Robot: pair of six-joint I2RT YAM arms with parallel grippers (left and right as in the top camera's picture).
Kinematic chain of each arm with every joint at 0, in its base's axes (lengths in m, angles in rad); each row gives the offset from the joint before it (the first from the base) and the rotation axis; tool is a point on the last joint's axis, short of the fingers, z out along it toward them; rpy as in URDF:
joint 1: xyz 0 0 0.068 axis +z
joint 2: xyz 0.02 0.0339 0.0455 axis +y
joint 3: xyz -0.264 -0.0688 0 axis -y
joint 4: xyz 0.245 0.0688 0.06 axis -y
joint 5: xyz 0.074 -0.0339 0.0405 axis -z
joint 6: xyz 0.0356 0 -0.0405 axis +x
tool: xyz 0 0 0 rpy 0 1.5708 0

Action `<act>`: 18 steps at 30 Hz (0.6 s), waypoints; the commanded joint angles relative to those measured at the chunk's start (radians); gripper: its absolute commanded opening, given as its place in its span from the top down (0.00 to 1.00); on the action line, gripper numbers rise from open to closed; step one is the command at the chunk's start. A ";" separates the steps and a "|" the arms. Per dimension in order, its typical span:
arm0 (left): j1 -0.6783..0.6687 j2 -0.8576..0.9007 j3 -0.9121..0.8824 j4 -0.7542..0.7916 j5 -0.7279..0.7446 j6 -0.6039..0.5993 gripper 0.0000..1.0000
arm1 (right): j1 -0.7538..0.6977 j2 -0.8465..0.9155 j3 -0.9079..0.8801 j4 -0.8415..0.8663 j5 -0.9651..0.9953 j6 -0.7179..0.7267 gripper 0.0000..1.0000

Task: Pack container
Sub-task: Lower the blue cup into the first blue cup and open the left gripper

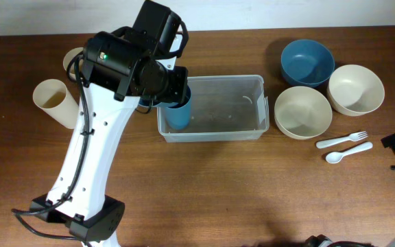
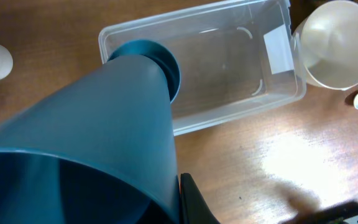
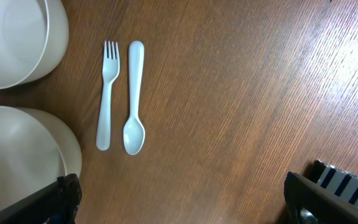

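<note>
Placement step, I judge: left gripper [image 1: 171, 88], clamped on a blue cup [image 1: 181, 110], holds it at the left end of the container [image 1: 252, 81], mid-table — next, lower and release inside. Right gripper [image 3: 188, 202] hangs wide and empty over the fork [image 3: 107, 93] and spoon [image 3: 133, 99].

The clear plastic container [image 1: 232, 110] [image 2: 229, 68] sits upright and open-topped at mid-table. Its long side runs left to right, its rim has rounded corners, and a white label is on its right end wall. A blue cup [image 1: 179, 113] [image 2: 104, 124] leans base-down into its left end.
</note>
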 commanded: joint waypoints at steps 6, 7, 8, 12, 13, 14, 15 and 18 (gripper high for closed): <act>-0.004 0.000 0.001 0.050 -0.030 0.020 0.98 | -0.006 0.002 -0.003 0.003 0.012 0.008 0.01; -0.004 0.002 0.001 0.046 -0.029 0.020 0.98 | -0.006 0.002 -0.003 0.003 0.012 0.008 0.01; -0.004 0.003 0.001 0.042 -0.029 0.020 0.98 | -0.006 0.002 -0.003 0.003 0.012 0.008 0.01; -0.004 0.008 0.001 0.034 -0.029 0.020 0.98 | -0.006 0.002 -0.003 0.003 0.012 0.008 0.01; -0.004 0.013 0.001 0.032 -0.029 0.020 0.98 | -0.006 0.002 -0.003 0.003 0.012 0.008 0.01; -0.004 0.015 0.000 0.031 -0.029 0.020 0.98 | -0.006 0.002 -0.003 0.003 0.012 0.008 0.01; -0.004 0.023 0.000 0.028 -0.029 0.020 0.98 | -0.006 0.002 -0.003 0.003 0.012 0.008 0.01; -0.004 0.043 0.000 0.024 -0.029 0.020 0.98 | -0.006 0.002 -0.003 0.003 0.012 0.008 0.01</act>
